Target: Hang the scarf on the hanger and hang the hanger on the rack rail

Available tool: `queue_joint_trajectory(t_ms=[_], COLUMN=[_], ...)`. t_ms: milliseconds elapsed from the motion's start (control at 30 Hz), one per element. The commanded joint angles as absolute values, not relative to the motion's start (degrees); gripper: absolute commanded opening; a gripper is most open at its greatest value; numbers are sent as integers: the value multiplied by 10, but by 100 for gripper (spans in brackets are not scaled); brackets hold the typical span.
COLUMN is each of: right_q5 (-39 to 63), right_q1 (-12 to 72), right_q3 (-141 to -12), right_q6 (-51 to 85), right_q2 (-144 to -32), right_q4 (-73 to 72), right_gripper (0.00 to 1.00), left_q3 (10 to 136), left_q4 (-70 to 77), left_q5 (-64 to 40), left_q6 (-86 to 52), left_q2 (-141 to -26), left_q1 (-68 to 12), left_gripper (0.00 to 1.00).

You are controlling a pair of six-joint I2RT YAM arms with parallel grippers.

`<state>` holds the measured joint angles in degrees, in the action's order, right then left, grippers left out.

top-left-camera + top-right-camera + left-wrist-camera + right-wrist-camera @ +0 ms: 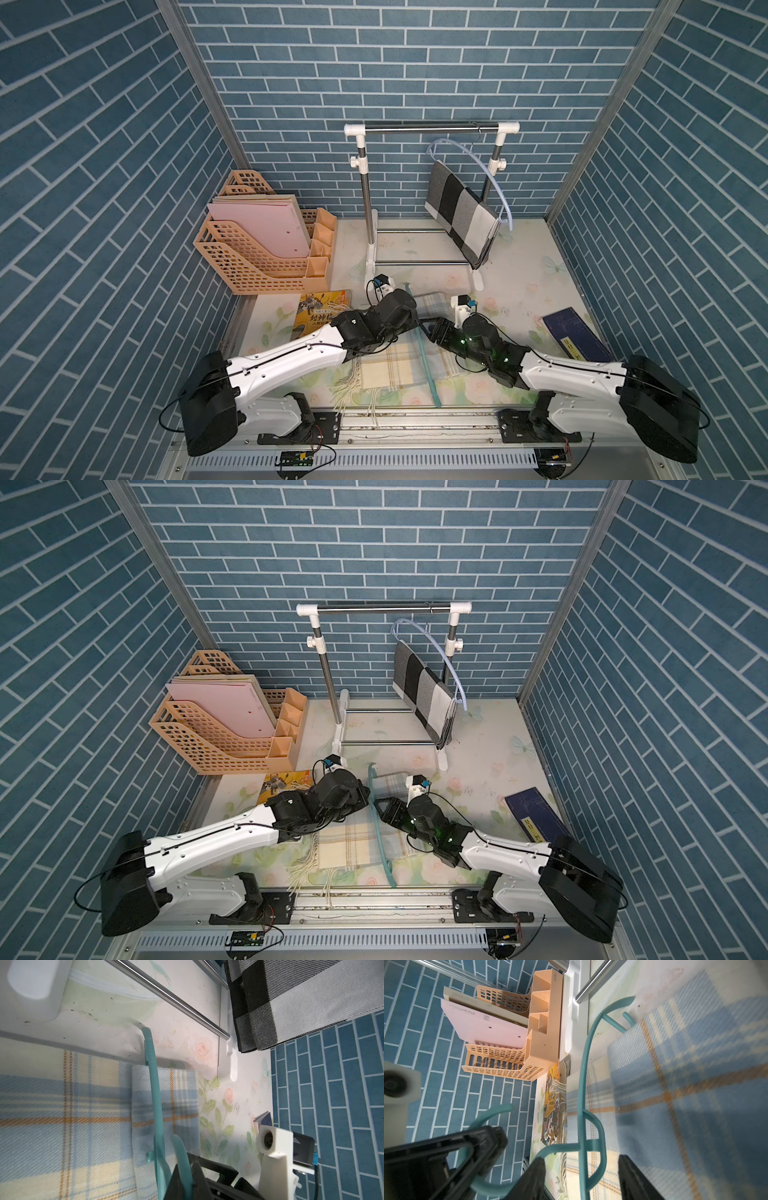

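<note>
A pale plaid scarf (386,368) is lying flat on the table (519,282) near the front edge, between the two arms, with its fringe trailing toward the front. A teal hanger (429,370) is being held on edge across it. In the right wrist view, one folded end of the scarf is covering the hanger's lower bar, whose stub is disappearing under the cloth, so the scarf seems to be wrapping over that bar already. The left gripper (186,1169) is pinching the hanger's hook, its fingers pressed onto it. The right gripper (580,1165) is hovering over the hanger's middle with its fingers spread wide, one on each side of the teal frame, holding nothing. Behind them, a rack (432,129) is carrying a checked cloth (457,212). Judging from this, the draping is looking mostly done. What is remaining is lifting the hanger by its hook so the scarf is hanging free, and checking that it is not sliding off.
</note>
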<state>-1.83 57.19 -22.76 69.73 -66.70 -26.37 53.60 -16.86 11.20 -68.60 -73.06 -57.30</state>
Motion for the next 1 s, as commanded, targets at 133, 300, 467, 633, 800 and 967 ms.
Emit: queue_joint_trajectory(t_ms=[133,300,467,633,800,967], right_q5=[-66,-46,-39,-84,-149,-184], right_q1=[569,570,593,632,647,647], right_q3=[-242,-273,-263,-281,-303,-337], right_q6=[595,490,458,439,422,410], right_q2=[-582,-562,-580,-634,-674,-726], right_q4=[-124,-28,-47,-114,-139,-117], right_gripper=[60,60,60,63,64,63], left_q3=[567,582,603,619,628,634], left_q4=[-190,-207,-226,-234,-240,-240], left_q5=[103,111,121,125,127,121], left_q6=[-687,-698,-710,-715,-716,-712], left_q2=[-752,-767,-784,-802,-815,-821], left_q1=[-577,-579,-581,-584,-586,-587], left_gripper=[0,0,0,0,0,16])
